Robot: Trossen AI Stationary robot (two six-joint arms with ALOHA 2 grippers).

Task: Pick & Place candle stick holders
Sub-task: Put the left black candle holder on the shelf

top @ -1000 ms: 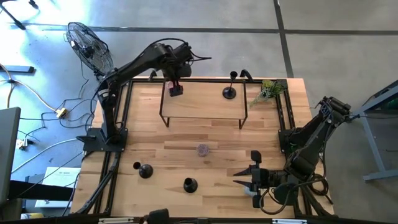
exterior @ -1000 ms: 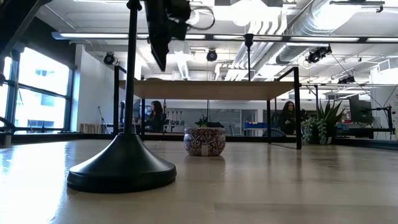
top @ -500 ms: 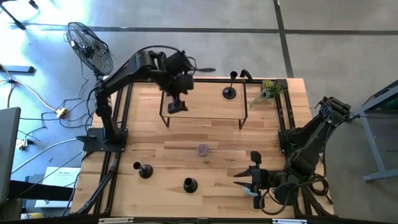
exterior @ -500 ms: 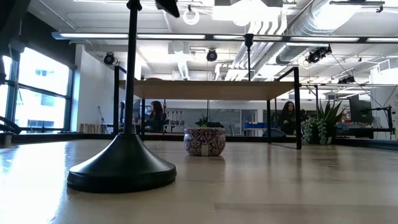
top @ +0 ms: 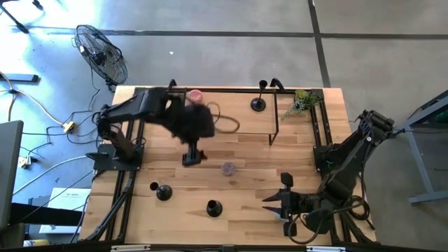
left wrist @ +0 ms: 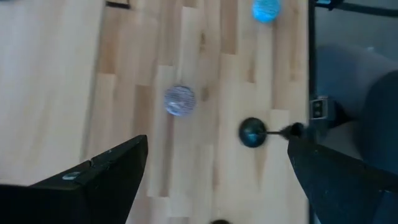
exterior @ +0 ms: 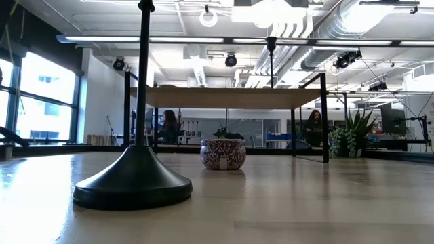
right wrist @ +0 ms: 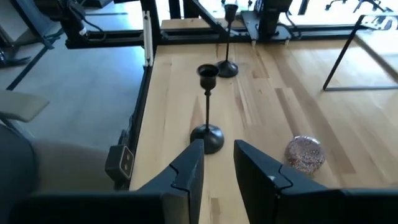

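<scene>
Candle stick holders (top: 212,208) upright, left pincer (top: 194,157) empty

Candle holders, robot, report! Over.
Left gripper open, empty, above mid-table. Right gripper idle, near edge. Two candle holders on table, one on shelf. Nothing blocking.

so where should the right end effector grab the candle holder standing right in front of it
On the thin upright stem, between the small cup on top and the domed base. The candle holder stands upright and clear of its neighbours, so a level approach from the right end effector side suits it, one finger on each side of the stem.
</scene>
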